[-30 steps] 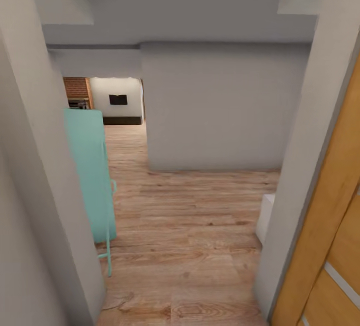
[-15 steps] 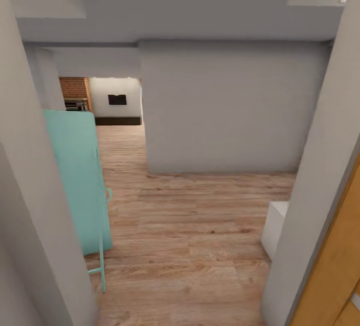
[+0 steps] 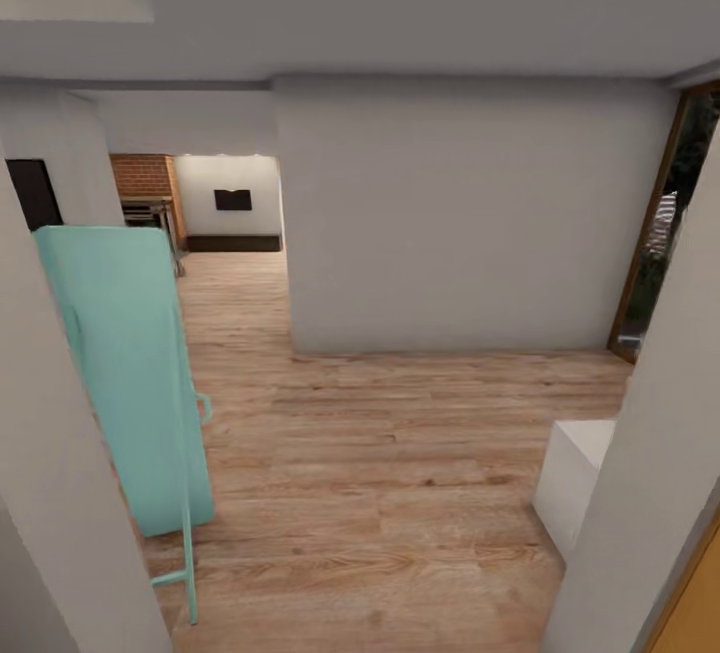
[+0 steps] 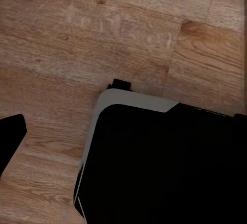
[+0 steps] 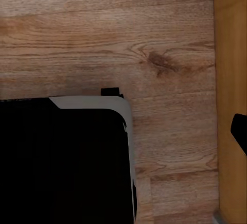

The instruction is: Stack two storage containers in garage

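Upright mint-green panel (image 3: 130, 373), white block (image 3: 575, 468)

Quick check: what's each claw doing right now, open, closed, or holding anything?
Left claw: cannot be told; one dark fingertip shows over the wood floor.
Right claw: cannot be told; one dark fingertip shows.

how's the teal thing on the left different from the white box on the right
The teal panel stands tall and thin, leaning upright beside the left wall, with a slim teal frame leg reaching the wood floor. The white box is low and blocky, and the right wall hides part of it. The panel is bright teal; the box is plain white. Both rest on the same wood-plank floor.
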### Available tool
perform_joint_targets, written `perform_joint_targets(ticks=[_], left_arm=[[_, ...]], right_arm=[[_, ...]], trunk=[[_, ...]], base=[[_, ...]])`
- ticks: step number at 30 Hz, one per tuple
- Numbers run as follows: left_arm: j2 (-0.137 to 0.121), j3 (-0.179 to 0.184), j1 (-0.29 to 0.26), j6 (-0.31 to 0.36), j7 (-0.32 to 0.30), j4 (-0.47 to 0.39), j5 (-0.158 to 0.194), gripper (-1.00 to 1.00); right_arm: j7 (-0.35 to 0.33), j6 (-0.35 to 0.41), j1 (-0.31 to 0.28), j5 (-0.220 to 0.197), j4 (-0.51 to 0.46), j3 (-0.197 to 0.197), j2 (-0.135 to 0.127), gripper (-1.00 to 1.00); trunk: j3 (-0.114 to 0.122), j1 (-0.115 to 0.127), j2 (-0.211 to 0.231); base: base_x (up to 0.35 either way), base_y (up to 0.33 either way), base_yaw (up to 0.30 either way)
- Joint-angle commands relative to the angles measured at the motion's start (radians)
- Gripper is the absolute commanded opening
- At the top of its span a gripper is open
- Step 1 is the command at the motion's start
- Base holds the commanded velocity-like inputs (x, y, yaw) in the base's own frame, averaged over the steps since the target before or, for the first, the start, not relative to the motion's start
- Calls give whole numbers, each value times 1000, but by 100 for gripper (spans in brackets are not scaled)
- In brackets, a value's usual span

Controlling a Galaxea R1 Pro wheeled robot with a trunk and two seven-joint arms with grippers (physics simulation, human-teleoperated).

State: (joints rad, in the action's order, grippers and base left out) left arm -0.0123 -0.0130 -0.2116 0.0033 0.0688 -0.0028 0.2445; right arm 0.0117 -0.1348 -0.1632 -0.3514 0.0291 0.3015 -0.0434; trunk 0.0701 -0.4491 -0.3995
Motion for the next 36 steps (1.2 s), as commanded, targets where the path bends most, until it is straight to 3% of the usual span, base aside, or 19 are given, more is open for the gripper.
perform_joint_targets(ticks=[1,36], left_arm=[[0,-1,0,0,2,0,4,100],[0,-1,0,-3,2,0,6,100]], right_arm=[[1,-5,-1,-7,3,8,0,100],[0,-3,-1,-8,3,9,3,100]], trunk=[[0,-1,-1],[0,-1,-1]], base=[[323,0,0],[323,0,0]])
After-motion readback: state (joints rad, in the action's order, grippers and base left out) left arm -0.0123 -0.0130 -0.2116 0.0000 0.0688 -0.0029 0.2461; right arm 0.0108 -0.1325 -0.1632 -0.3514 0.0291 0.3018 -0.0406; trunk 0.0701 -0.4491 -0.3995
